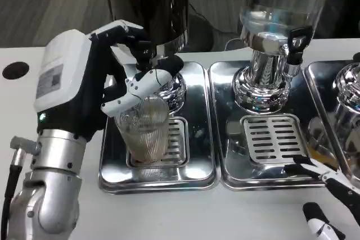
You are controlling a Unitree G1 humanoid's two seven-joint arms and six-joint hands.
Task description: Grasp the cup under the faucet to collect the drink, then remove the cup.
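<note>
A clear ribbed cup (148, 127) stands on the drip grate (175, 141) of the left steel tray (199, 172), under the black faucet (143, 54) of the dark dispenser (160, 4). My left hand (107, 91) is above the cup, its fingers (143, 85) curled around the faucet. I cannot tell how much liquid is in the cup. My right hand (329, 200) sits low at the bottom right, at the front edge of the middle tray, fingers apart and holding nothing.
A second dispenser (273, 21) with a clear tank and chrome base stands on the middle tray (236, 175) with its own grate (274, 139). A third chrome unit (346, 99) is at the right edge. A dark round hole (15, 69) marks the table's left.
</note>
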